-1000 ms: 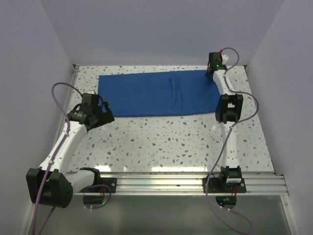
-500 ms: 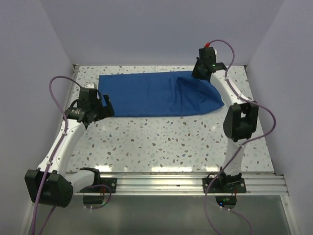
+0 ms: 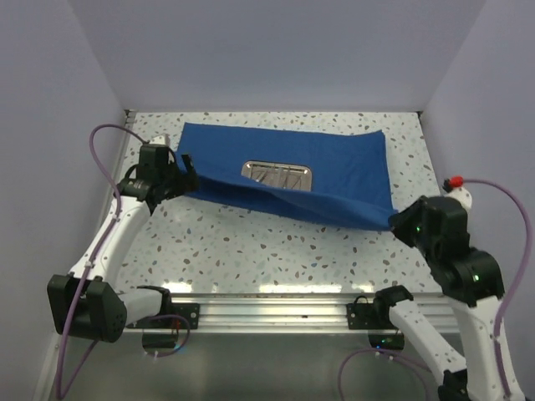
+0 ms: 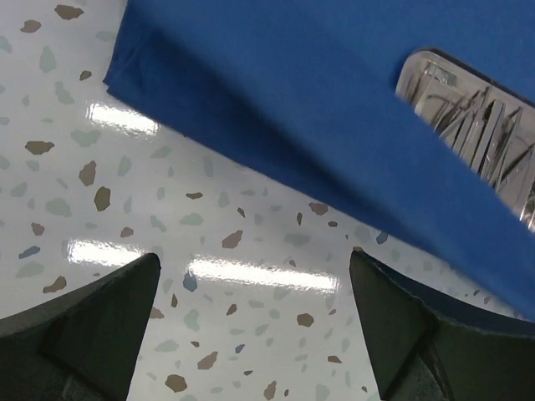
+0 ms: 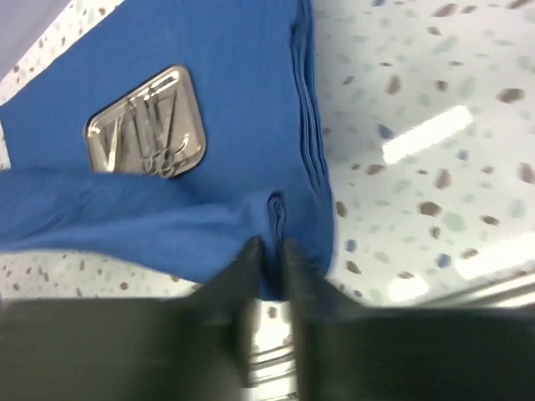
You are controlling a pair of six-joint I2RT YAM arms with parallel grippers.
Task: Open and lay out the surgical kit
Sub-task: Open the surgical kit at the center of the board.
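Upper centre, top view: cloth (image 3: 351, 167) lies on the bench (image 3: 251, 242), tray (image 3: 277, 174) of instruments (image 5: 150, 134) on it. My right pincer (image 5: 269, 251) pinches its limp lower-right corner; my left pincer (image 4: 253, 259) gapes beside the left edge. Cloth likely light, draping: grip corners. Tray probably slick, rigid.

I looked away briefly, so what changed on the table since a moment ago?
The right pincer, shut on a corner of the blue cloth, pulled its top layer toward the near right, uncovering the steel tray and its instruments. The left pincer, open, stayed by the cloth's left edge.
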